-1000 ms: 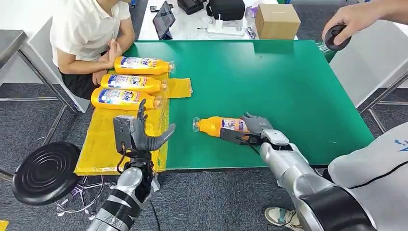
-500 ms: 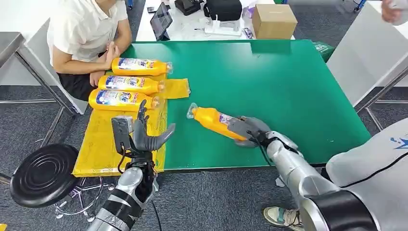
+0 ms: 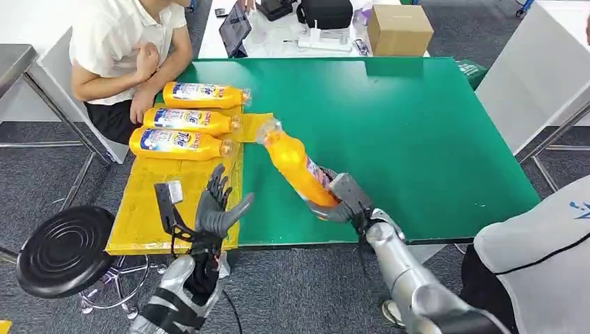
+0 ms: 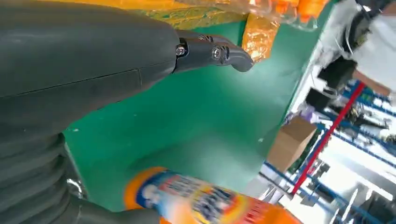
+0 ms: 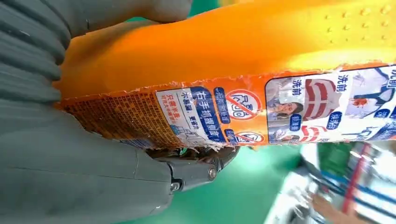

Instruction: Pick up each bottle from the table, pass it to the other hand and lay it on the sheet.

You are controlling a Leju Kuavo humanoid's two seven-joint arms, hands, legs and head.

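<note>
The right hand (image 3: 346, 200) grips the orange bottle (image 3: 296, 167) by its base, seemingly clear of the table (image 3: 417, 132). The left hand (image 3: 217, 207) hangs open-fingered over the yellow sheet (image 3: 149, 202), holding nothing.

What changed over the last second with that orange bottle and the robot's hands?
The right hand, gripping the bottle, lifted it off the table and swung its cap toward the sheet. The left hand stayed open over the sheet; the three laid bottles stayed put.

Right hand (image 3: 346, 198) has lifted the bottle (image 3: 296, 165) leftward
</note>
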